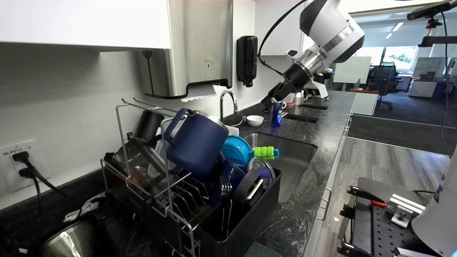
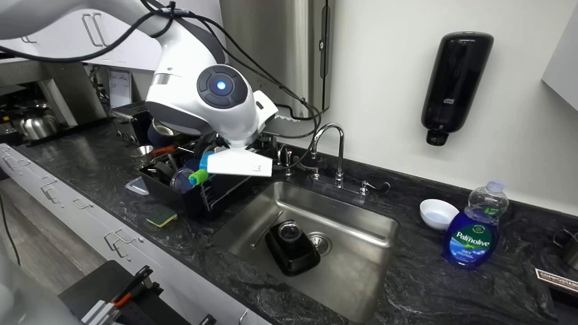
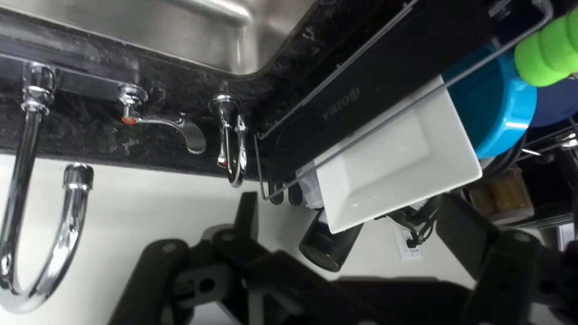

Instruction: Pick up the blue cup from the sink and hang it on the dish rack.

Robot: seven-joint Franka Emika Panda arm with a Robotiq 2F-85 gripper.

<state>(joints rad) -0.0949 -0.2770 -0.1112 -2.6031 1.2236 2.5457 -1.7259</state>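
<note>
While cup [image 1: 200, 145] sits tilted, navy, handled

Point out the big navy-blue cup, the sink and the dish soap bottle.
Big navy-blue cup [image 1: 199, 144], in an exterior view: side of its body.
Sink [image 2: 354, 271], in an exterior view: floor of the basin.
Dish soap bottle [image 2: 472, 240], in an exterior view: front label.

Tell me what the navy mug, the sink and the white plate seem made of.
Navy mug: probably coated metal; matte, silvery band at one end, though plastic is possible.
Sink: likely stainless steel; grey, satin sheen.
White plate: perhaps glazed ceramic, or plastic; glossy, soft highlights.
</note>
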